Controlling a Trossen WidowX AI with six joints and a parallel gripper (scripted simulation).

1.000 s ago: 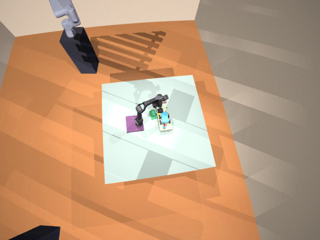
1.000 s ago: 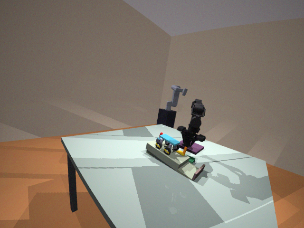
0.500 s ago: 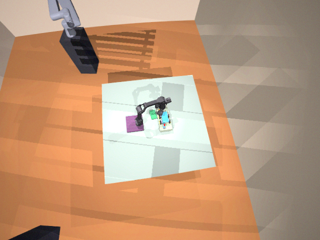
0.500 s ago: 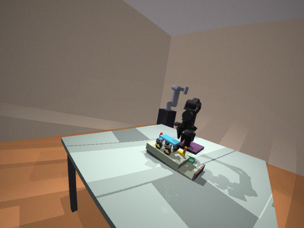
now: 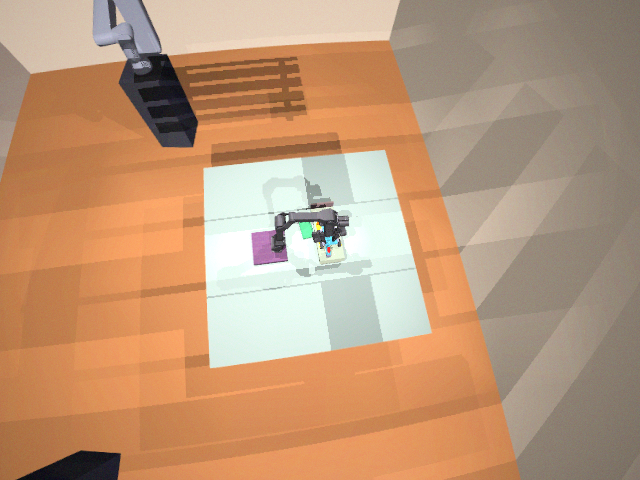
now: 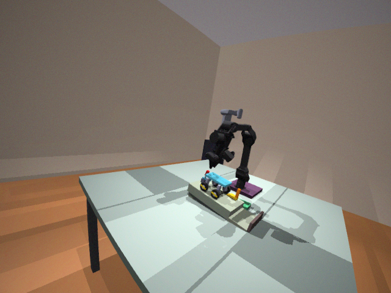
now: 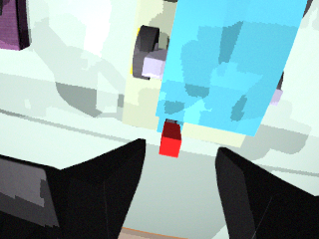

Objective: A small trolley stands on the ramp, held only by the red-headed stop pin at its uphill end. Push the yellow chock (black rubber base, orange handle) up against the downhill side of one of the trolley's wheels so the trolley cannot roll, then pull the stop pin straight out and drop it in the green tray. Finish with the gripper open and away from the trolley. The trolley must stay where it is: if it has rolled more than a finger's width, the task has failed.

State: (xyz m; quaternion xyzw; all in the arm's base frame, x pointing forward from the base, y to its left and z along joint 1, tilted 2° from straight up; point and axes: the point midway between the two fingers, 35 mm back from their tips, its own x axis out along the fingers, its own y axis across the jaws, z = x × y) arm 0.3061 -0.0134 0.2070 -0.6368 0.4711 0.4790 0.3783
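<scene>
The blue trolley (image 6: 217, 178) (image 7: 229, 70) stands on the pale ramp (image 6: 208, 199) (image 7: 142, 107). The red-headed stop pin (image 5: 328, 250) (image 6: 207, 171) (image 7: 170, 144) stands at its uphill end. The yellow chock (image 6: 233, 196) (image 5: 318, 226) sits on the ramp just downhill of the trolley's lower wheel on the tray side, its orange handle (image 6: 237, 193) upright; whether it touches the wheel I cannot tell. My gripper (image 6: 212, 166) (image 7: 181, 150) is open and empty, above the pin, whose head shows between the fingertips in the wrist view. The green tray (image 5: 306, 229) (image 6: 246, 204) lies beside the ramp.
The arm stands on a purple board (image 5: 262, 249) (image 6: 253, 191) (image 7: 12, 30). A brown end stop (image 6: 256, 220) closes the ramp's low end. A grey arm (image 5: 142, 31) on a dark stand (image 5: 178, 121) is beyond the table.
</scene>
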